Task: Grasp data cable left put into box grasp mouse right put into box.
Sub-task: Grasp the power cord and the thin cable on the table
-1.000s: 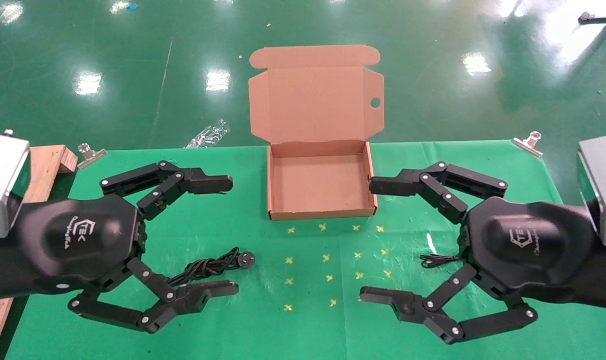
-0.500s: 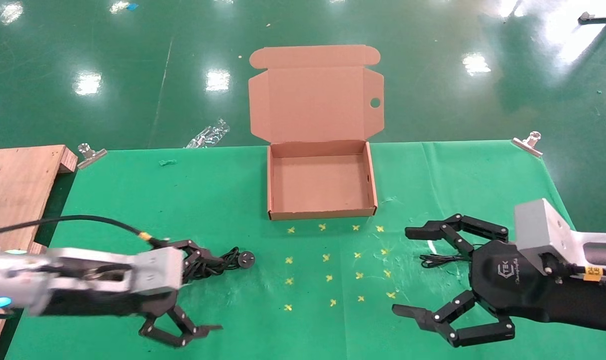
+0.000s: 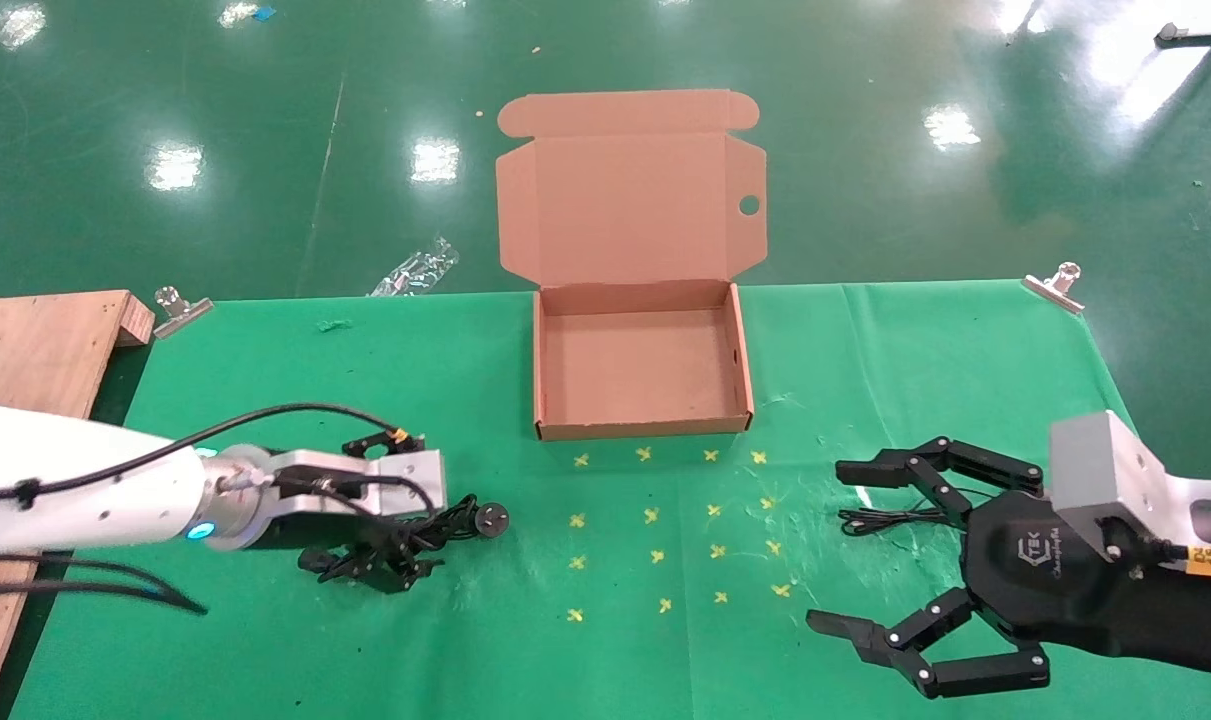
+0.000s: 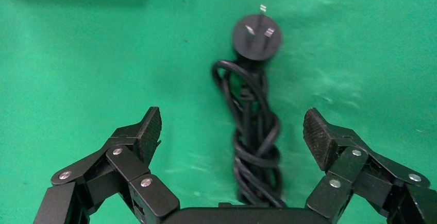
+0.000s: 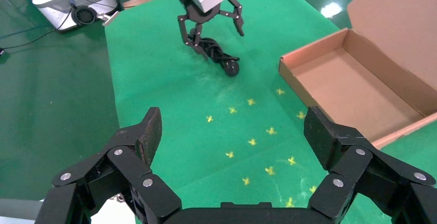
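The data cable (image 3: 435,530) lies as a twisted black bundle on the green cloth, its round plug (image 4: 256,34) pointing toward the middle. My left gripper (image 3: 385,520) hangs open right over it, and the data cable (image 4: 255,136) runs between its spread fingers (image 4: 149,131) without touching them. The open cardboard box (image 3: 640,375) stands at the back centre, lid up. My right gripper (image 3: 830,546) hovers open at the front right. The mouse is hidden under that hand; only its thin wire (image 3: 877,517) shows.
A wooden board (image 3: 35,340) sits off the table's left edge. Metal clips (image 3: 180,305) (image 3: 1055,280) pin the cloth's back corners. Yellow cross marks (image 3: 655,530) dot the cloth in front of the box. A plastic wrapper (image 3: 415,270) lies on the floor.
My left arm has dropped from close to the camera and now points down over the cable bundle. My right gripper has moved lower and to the right, staying open.
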Robot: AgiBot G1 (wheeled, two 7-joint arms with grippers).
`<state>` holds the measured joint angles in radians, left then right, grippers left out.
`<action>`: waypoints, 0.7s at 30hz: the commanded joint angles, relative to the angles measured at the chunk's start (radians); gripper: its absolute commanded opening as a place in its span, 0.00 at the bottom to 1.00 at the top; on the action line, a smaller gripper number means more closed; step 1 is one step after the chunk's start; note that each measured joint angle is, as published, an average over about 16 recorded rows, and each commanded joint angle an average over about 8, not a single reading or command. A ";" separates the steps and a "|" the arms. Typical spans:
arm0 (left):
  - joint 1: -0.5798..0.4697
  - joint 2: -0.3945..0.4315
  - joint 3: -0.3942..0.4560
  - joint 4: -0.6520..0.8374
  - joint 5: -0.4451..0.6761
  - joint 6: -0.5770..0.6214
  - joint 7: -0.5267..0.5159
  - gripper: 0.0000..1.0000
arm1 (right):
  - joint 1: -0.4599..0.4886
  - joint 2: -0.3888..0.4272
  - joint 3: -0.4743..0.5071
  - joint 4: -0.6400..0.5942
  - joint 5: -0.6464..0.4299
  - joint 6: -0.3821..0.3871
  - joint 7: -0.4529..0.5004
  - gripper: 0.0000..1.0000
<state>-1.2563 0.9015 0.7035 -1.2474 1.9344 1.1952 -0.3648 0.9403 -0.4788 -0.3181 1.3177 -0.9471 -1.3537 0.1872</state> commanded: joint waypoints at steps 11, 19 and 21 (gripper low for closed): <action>-0.005 0.031 0.023 0.050 0.086 -0.030 -0.030 1.00 | 0.012 0.017 -0.040 0.006 -0.089 0.014 0.071 1.00; 0.000 0.029 0.024 0.030 0.103 -0.033 -0.057 1.00 | 0.146 0.023 -0.157 0.010 -0.460 0.007 0.160 1.00; 0.001 0.028 0.024 0.027 0.104 -0.033 -0.060 1.00 | 0.181 0.000 -0.186 -0.003 -0.558 0.010 0.158 1.00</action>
<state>-1.2557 0.9302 0.7276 -1.2182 2.0377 1.1619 -0.4229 1.1097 -0.4937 -0.4916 1.2906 -1.4671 -1.3268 0.3236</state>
